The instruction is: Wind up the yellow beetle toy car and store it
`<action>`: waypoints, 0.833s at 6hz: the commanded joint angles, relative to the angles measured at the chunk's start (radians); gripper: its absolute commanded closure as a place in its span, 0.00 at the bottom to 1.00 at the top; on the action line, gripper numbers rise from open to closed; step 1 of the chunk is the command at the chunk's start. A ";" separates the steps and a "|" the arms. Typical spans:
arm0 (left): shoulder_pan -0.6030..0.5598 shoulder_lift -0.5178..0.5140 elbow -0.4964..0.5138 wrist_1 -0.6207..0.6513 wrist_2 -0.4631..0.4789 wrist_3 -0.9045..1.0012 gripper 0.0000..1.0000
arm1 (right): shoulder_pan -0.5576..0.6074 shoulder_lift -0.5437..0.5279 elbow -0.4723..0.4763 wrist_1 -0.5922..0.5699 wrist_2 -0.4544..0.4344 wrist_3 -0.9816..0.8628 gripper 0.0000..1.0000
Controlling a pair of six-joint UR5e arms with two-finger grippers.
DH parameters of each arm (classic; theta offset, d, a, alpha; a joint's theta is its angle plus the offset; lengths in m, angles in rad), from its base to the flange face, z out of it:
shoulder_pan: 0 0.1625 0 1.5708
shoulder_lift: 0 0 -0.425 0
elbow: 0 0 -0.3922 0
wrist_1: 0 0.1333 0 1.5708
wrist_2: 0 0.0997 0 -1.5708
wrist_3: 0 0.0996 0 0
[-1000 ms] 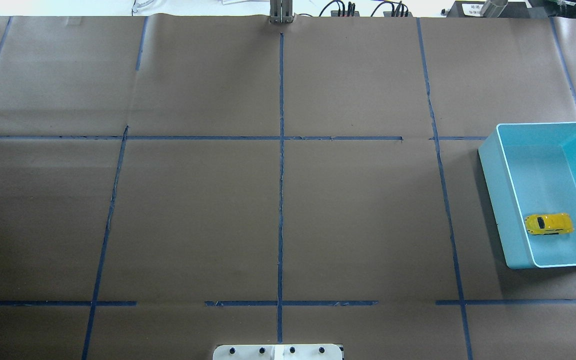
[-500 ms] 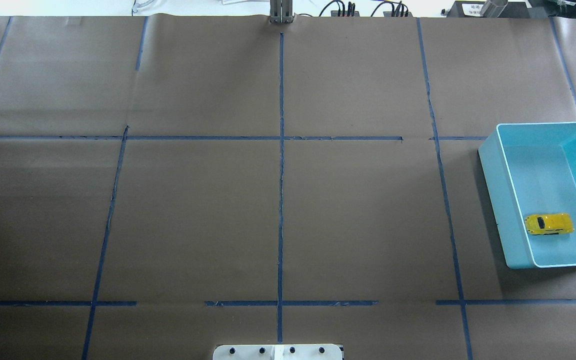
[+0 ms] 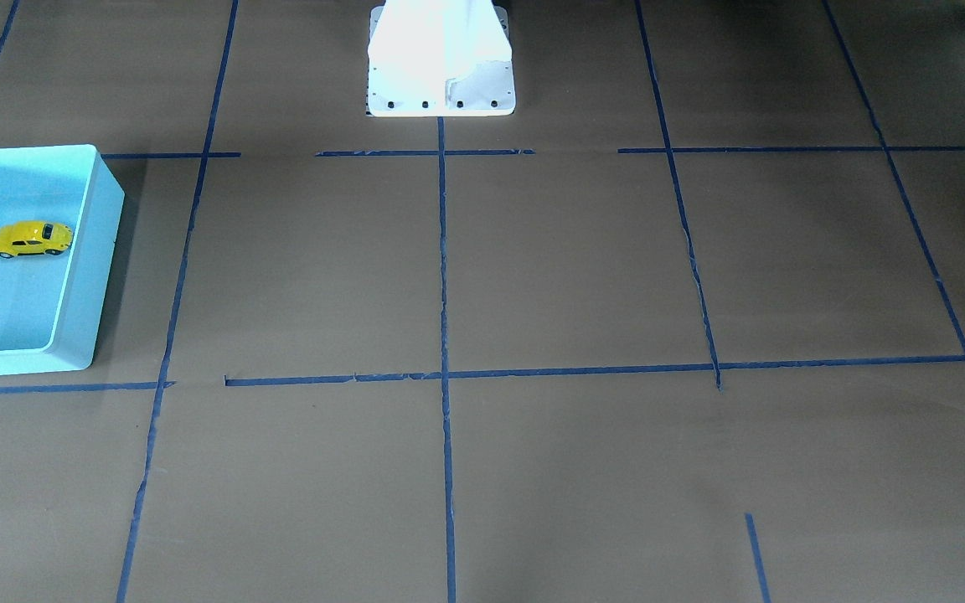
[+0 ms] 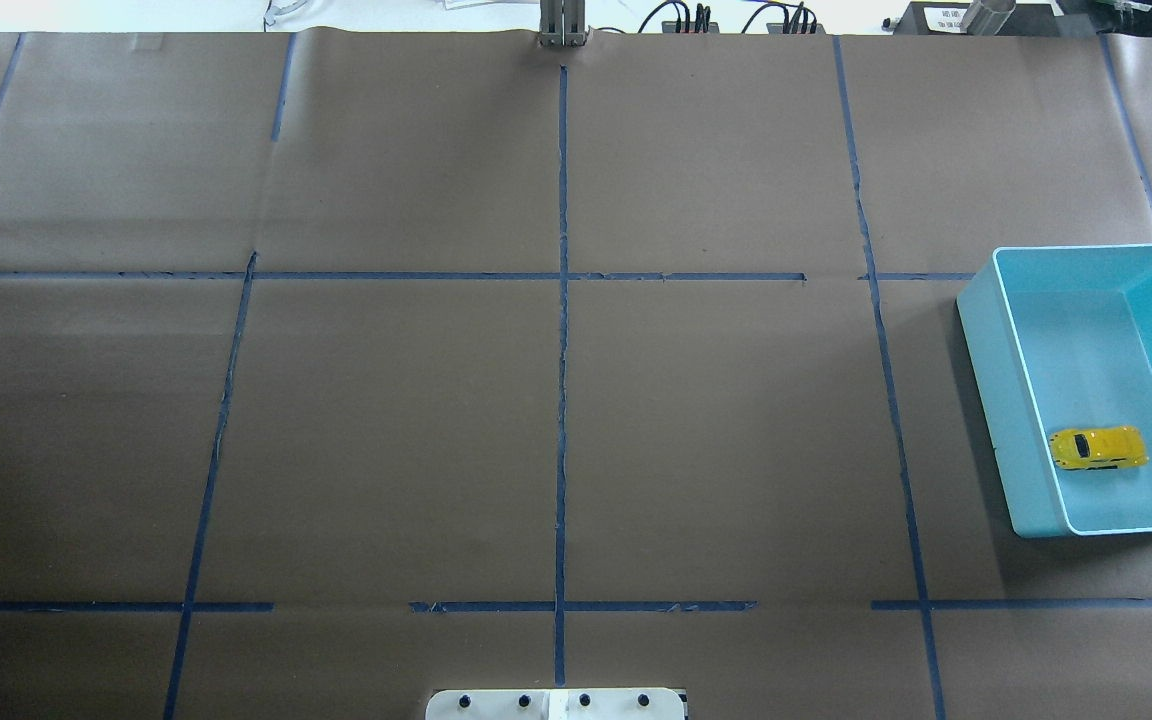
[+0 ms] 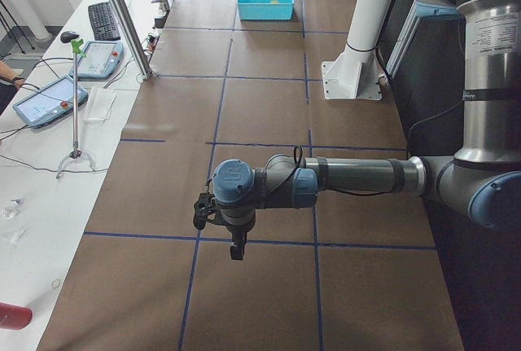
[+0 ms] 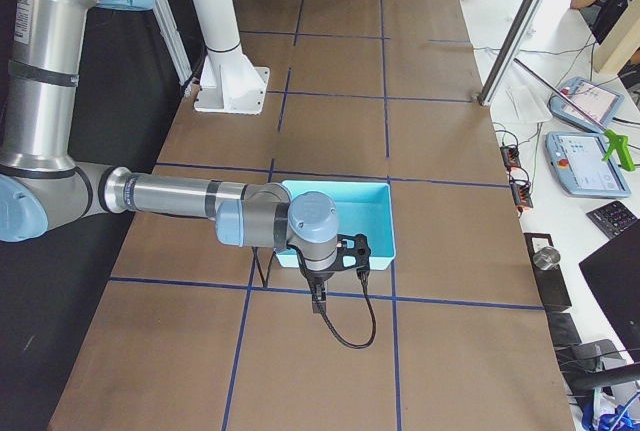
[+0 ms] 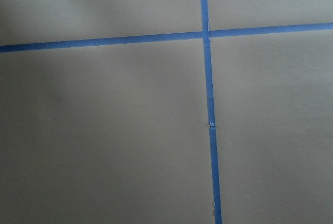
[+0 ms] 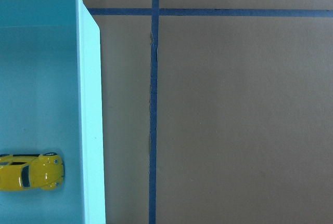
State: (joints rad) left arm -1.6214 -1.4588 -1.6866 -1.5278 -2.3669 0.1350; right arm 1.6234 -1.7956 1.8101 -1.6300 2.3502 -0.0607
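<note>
Yellow beetle toy car (image 4: 1098,447) sits on its wheels inside light blue bin (image 4: 981,340), toward the robot-side end. Left gripper (image 5: 237,250) and right gripper (image 6: 320,303) hang over the table; cannot tell how the jaws stand.

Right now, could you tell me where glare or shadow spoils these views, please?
Front-facing view: the white robot pedestal is blown out. Overhead view: the light blue plastic bin throws a soft shadow leftward. Left wrist view: the brown paper covering looks unevenly lit.
</note>
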 commanded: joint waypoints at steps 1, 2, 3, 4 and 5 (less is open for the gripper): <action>0.000 0.000 -0.002 0.000 0.000 0.000 0.00 | 0.000 0.004 0.018 -0.045 -0.011 0.003 0.00; 0.000 0.000 -0.004 0.000 0.000 0.000 0.00 | 0.000 0.002 0.024 -0.044 -0.011 -0.001 0.00; 0.000 0.000 -0.004 0.000 0.000 0.000 0.00 | 0.001 0.001 0.023 -0.044 -0.011 -0.002 0.00; 0.000 0.000 -0.005 0.000 0.000 0.000 0.00 | 0.000 0.001 0.021 -0.044 -0.012 -0.002 0.00; 0.000 0.000 -0.005 0.000 0.000 0.000 0.00 | 0.000 0.001 0.020 -0.044 -0.019 -0.004 0.00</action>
State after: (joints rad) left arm -1.6214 -1.4588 -1.6915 -1.5279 -2.3670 0.1350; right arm 1.6234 -1.7946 1.8315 -1.6735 2.3362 -0.0632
